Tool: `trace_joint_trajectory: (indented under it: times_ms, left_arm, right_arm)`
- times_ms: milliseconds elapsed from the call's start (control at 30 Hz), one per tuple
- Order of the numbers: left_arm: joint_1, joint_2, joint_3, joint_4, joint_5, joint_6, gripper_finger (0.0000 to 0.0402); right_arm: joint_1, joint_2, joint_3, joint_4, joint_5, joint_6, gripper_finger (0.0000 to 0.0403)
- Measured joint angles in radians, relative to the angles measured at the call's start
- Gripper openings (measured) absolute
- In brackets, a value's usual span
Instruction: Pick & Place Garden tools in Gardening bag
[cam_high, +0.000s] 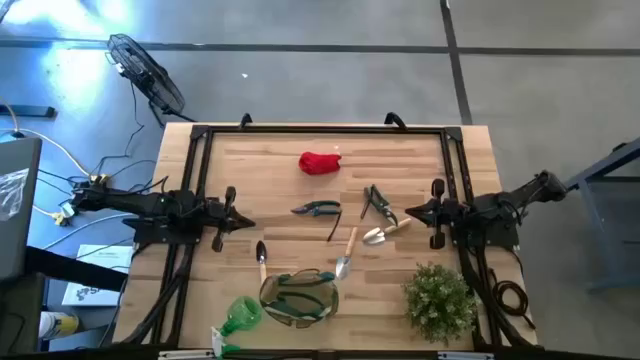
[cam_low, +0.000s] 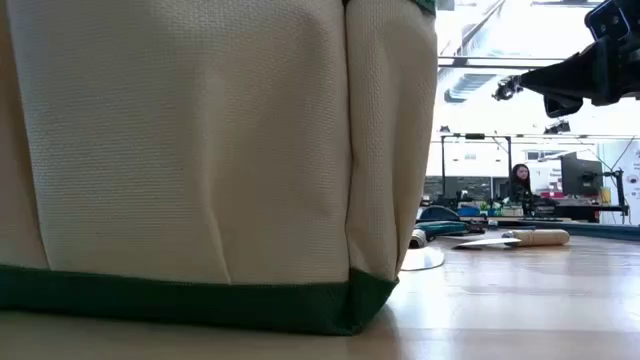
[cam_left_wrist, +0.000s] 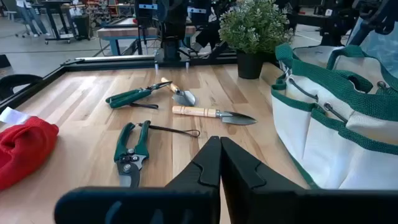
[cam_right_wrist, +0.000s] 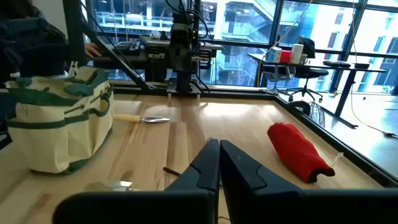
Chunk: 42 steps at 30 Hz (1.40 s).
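The bag (cam_high: 299, 298) stands at the table's (cam_high: 250, 170) near edge, a potted plant (cam_high: 440, 300) to its right. Beyond it lie trowels (cam_high: 345, 255) and two pairs of shears (cam_high: 317, 209) (mid-table), with the glove (cam_high: 320, 162) farthest back.

Bag (cam_low: 200, 150) of coarse woven cream cloth with green trim; worktop (cam_left_wrist: 81, 106) of smooth, lightly glossy wood planks; trowel (cam_left_wrist: 214, 114) with shiny metal blade and pale wooden handle; soft red cloth (cam_right_wrist: 298, 149)
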Motion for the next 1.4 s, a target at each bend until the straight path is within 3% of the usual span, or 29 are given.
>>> trace_joint_trajectory:
  times_ms: [1400]
  left_arm:
    - [0.0, 0.0, 0.0, 0.0, 0.0, 0.0, 0.0]
  right_arm:
    - [0.0, 0.0, 0.0, 0.0, 0.0, 0.0, 0.0003]
